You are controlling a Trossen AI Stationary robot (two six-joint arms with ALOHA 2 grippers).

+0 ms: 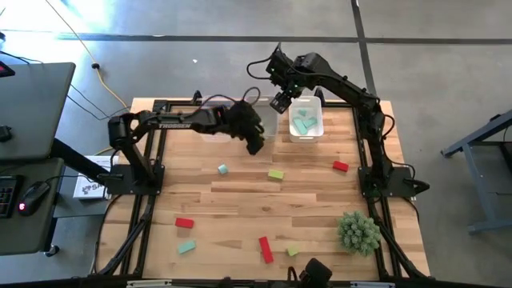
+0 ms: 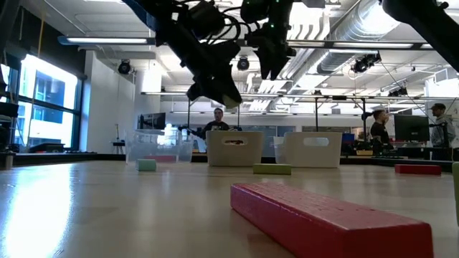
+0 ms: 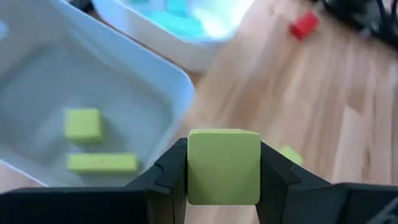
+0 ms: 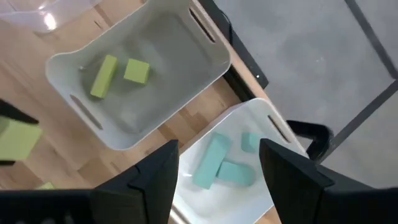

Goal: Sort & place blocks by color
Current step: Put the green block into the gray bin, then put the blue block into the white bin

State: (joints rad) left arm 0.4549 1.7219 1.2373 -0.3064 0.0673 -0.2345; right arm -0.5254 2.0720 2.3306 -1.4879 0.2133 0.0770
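Note:
My left gripper (image 1: 254,145) is shut on a yellow-green cube (image 3: 224,167) in the air, by the near rim of the middle white bin (image 3: 124,93). That bin holds two yellow-green blocks (image 3: 83,124). My right gripper (image 4: 217,168) is open and empty above the right bin (image 1: 306,120), where teal blocks (image 4: 214,165) lie. Loose on the table are red blocks (image 1: 341,166), teal blocks (image 1: 222,169) and yellow-green blocks (image 1: 276,174). The low view shows both grippers raised above the bins. My left gripper pinches the yellow-green cube by two opposite side faces (image 3: 193,168), one finger (image 3: 168,174) on each. The fingers slant downward from the table's left. The cube is lifted clear of the table and sits square between the fingers.
A clear bin (image 2: 158,147) stands left of the white ones along the far edge. A spiky green plant (image 1: 358,232) sits at the near right corner. A long red bar (image 2: 330,222) lies near the front edge. People stand in the room behind the table.

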